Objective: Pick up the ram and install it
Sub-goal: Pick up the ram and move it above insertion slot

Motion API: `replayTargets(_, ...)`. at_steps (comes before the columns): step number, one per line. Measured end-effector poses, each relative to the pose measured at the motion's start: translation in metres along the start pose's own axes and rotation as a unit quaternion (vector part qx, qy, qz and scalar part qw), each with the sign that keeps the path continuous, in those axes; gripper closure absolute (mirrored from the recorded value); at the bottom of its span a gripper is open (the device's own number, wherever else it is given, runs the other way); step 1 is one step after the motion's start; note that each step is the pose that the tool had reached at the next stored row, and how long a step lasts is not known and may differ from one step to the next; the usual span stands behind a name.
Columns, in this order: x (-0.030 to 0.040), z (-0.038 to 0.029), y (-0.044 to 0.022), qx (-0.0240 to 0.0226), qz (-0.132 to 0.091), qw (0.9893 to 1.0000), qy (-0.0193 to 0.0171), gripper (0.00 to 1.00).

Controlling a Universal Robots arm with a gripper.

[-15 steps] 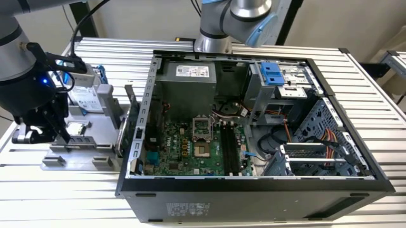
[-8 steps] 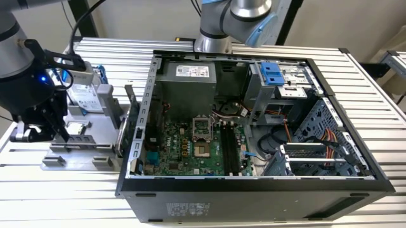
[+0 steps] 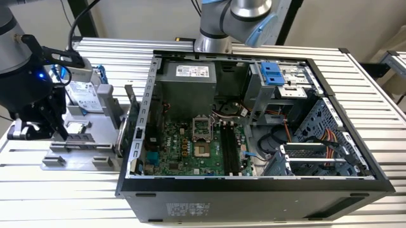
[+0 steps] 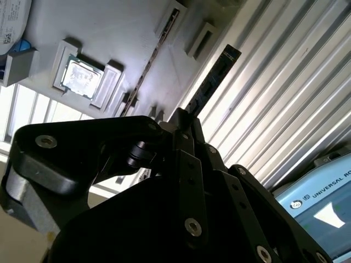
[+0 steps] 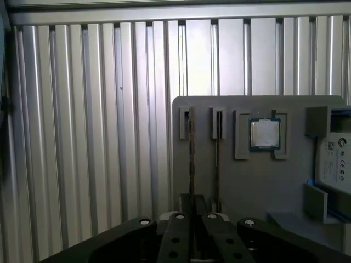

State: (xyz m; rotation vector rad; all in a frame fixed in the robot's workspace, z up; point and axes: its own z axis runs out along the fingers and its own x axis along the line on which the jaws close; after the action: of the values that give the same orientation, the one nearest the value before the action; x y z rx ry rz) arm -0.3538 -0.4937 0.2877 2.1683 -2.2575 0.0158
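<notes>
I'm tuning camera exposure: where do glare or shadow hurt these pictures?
Second wrist view: the ribbed table glares white, the gripper is a black silhouette. First wrist view: dim, the ram dark against the grey tray. Exterior view: the table glares white, the gripper and the inside of the case are dark.

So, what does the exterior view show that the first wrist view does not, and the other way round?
The exterior view adds the open computer case with its motherboard, memory slots and power supply. The first wrist view adds the ram seen edge-on, held in the closed gripper, with a second memory stick parallel beside it. Both show the gripper over the grey holder tray, the CPU chip in its pocket and the hard drive next to it.
</notes>
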Motion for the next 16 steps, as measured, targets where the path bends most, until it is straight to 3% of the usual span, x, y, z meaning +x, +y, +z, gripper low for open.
replayTargets(16, 0.0002, -0.0113, 0.0001, 0.0002, 0.0, 1.0, -0.0001, 1.0)
